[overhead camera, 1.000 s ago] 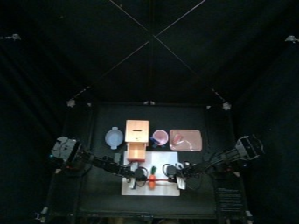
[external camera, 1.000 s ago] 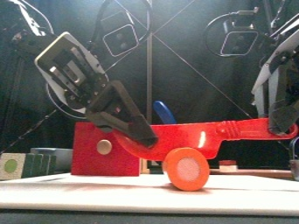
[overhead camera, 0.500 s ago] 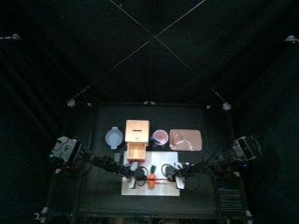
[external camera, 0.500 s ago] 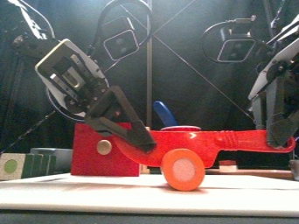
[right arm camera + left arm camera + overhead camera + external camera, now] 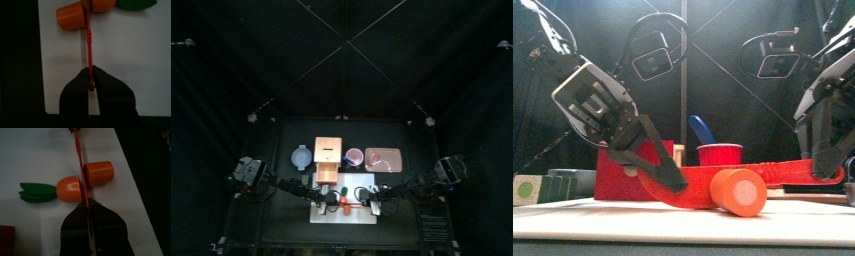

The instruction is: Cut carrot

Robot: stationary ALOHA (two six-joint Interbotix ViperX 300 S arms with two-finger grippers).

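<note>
1. The carrot (image 5: 85, 180) lies on the white board (image 5: 40, 158), split into two orange pieces by the red knife (image 5: 79, 158).
2. It looks light, rigid and smooth, probably a toy, so it is prone to roll; hold the leafy end.
3. The right gripper (image 5: 92, 82) clamps the knife handle; the left gripper (image 5: 91, 225) appears closed against the blade.

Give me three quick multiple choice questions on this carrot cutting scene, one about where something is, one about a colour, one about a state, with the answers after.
1. Where does the carrot lie?
A. on the white board
B. in the pink dish
C. on the tan block

2. What colour is the knife blade?
A. blue
B. red
C. white

3. What state is the carrot in?
A. whole
B. split into two pieces
C. lifted in the air

Answers: 1 A, both wrist views show it resting on the board. 2 B, the thin blade across the carrot is red. 3 B, in the left wrist view the blade sits in a gap between the leafy piece and the end piece.
</note>
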